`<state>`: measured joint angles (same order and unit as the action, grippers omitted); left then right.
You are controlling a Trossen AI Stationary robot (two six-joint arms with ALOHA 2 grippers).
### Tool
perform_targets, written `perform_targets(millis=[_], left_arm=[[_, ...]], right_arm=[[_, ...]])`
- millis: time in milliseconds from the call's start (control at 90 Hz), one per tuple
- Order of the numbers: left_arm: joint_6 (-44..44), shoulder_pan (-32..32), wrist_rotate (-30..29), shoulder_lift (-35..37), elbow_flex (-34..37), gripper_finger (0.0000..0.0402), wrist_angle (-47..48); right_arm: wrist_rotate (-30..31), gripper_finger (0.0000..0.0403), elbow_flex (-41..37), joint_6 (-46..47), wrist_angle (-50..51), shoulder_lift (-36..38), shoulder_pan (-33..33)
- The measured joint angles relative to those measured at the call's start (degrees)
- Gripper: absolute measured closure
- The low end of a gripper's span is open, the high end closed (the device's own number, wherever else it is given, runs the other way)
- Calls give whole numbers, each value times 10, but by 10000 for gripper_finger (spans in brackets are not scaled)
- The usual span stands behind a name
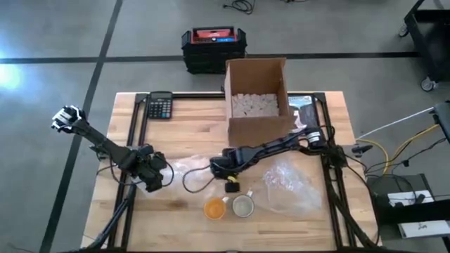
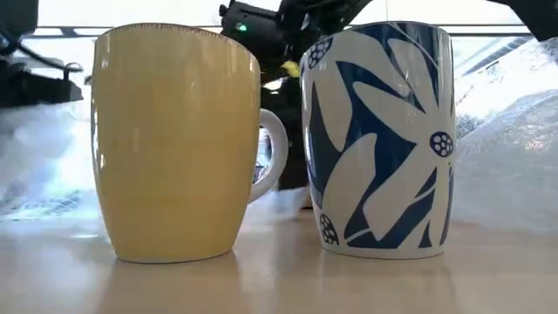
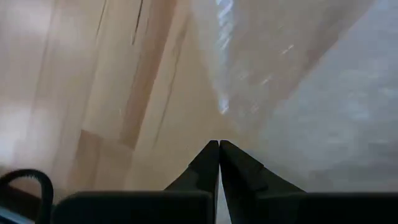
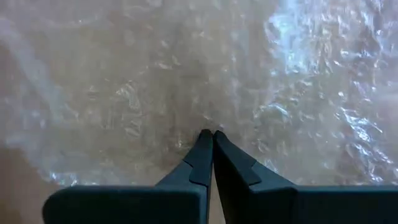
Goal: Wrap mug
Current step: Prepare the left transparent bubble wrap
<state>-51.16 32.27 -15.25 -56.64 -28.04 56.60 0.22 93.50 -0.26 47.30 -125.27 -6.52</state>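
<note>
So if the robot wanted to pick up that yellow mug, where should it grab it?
Probably by the rim, coming straight down from above. The yellow mug stands upright with its mouth open, so one finger could slip inside. Its handle faces the blue flowered mug close beside it, leaving little room there.

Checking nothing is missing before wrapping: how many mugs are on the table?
2. The yellow mug and the blue floral mug stand side by side near the table's front edge, below the right gripper. The cardboard box could hide more.
</note>
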Motion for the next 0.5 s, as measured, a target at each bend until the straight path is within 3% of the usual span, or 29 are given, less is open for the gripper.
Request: perform_targets(millis=[267,500], left_arm=[[-24,0,30,0,33,402,-2],[-25,0,26,-4,6,402,5]], right_arm=[[13,403,-5,-56,196,17,8],[13,403,-9,-65,299,33,5]])
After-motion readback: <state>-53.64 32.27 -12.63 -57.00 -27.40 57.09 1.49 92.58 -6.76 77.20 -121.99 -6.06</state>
